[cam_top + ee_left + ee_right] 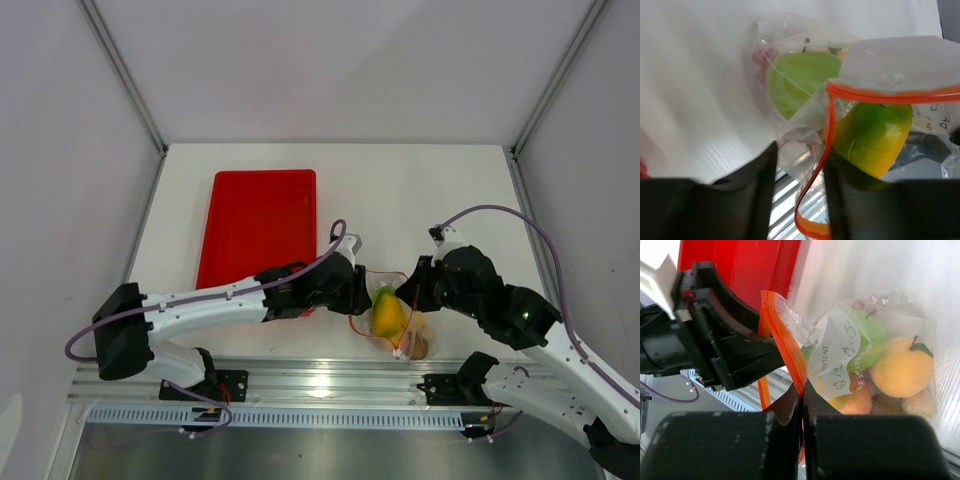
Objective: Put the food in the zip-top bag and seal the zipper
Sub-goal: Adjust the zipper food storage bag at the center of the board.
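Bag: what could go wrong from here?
1. Mango bulges right under the zipper; the strip may not close over it.
2. Left gripper is open around loose bag film; it may pinch film, not strip.
3. The bag lies at the table's near edge; a slip could drop it.

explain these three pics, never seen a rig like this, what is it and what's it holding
Two robot arms sit at a table. One picture looks down from above; the other two come from wrist cameras. A red tray lies on the table. Between the arms is a clear zip-top bag holding fruit, including a green apple and an orange. The right fingers are pinched shut on its orange-red zipper; the left fingers stand open around the bag's edge.
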{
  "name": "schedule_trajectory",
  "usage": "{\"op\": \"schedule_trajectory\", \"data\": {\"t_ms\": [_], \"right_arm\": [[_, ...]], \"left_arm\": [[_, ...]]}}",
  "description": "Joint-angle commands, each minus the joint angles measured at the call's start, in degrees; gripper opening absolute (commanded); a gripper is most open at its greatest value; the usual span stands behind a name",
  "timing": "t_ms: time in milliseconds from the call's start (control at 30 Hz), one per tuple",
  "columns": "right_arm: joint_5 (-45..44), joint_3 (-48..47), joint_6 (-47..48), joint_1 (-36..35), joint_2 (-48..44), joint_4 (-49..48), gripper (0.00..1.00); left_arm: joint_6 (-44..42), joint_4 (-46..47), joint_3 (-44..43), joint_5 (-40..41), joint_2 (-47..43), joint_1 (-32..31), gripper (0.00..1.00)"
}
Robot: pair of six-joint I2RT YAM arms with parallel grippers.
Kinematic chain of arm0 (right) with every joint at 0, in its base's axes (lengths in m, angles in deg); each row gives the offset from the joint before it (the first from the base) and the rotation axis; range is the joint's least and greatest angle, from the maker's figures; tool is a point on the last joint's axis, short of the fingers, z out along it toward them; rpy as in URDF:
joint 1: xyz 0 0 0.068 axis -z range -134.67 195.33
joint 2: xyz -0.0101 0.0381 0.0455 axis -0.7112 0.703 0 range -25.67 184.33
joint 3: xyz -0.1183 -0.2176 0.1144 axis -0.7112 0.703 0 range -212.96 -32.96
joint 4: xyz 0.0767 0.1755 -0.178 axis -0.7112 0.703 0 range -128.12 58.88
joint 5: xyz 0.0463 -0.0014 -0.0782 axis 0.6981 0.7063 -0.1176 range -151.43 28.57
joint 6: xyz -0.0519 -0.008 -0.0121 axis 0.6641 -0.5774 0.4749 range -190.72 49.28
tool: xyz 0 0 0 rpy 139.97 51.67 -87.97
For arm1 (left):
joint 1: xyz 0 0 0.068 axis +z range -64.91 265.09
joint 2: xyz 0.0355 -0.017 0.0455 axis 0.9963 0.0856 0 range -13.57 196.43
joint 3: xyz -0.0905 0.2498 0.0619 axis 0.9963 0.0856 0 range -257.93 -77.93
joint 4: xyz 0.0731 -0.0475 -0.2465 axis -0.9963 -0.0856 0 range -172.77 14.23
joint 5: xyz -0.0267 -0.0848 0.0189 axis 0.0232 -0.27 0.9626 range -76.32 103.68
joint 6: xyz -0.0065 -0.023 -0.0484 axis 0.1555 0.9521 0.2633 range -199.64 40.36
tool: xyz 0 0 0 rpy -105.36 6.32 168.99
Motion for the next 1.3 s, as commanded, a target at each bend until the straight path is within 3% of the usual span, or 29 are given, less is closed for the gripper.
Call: {"op": "schedule_trajectory", "data": {"t_ms": [0,133,167,200,367,600,733,800,833,933,1067,1200,1267], "right_arm": [[0.96,-3.23,2.01,0.11,0.51,-0.03,0.0],[0.96,-3.94,2.63,0.11,1.57,-0.55,0.0],[1.31,-3.85,2.72,0.11,2.18,-0.82,0.0],[1.58,-3.85,2.89,0.11,2.45,-1.17,0.0],[5.53,-4.72,6.23,0.11,4.9,-4.51,0.0],[9.66,-9.91,13.08,0.11,10.44,-4.42,0.0],[8.53,-10.88,14.5,0.2,11.59,-3.28,0.01],[8.52,-10.36,13.97,0.2,11.68,-3.19,0.13],[8.52,-9.66,13.53,0.11,11.59,-2.93,0.34],[8.96,-8.43,11.6,-0.32,9.49,-1.88,0.67],[7.29,-7.72,8.53,-1.55,0.02,0.23,0.8],[9.65,-7.02,6.33,-2.17,-5.53,4.27,0.79],[11.41,-5.88,5.8,-2.61,-6.16,6.46,0.73]], "left_arm": [[-1.57,3.99,-2.84,-4.35,1.35,0.93,0.38],[-1.56,6.2,-1.7,-7.87,1.18,1.81,0.17],[-1.56,6.2,-1.44,-8.66,1.0,1.99,0.03],[-1.74,6.2,-1.43,-9.88,0.74,2.08,0.01],[-0.16,5.67,0.85,-9.46,-3.3,2.08,0.01],[9.06,2.15,8.32,-1.55,-17.26,0.85,0.01],[13.9,1.45,10.43,-0.49,-18.69,0.5,0.01],[14.69,1.54,10.17,-0.84,-17.29,0.5,0.01],[15.04,1.1,9.65,-0.93,-15.54,0.5,0.0],[17.15,0.66,7.63,-1.9,-13.25,0.5,0.01],[21.36,0.31,6.04,-1.29,-10.87,0.06,0.01],[25.06,-3.11,3.41,0.56,-10.08,-0.29,0.01],[26.47,-4.26,2.44,1.0,-10.16,-0.29,0.01]]}}
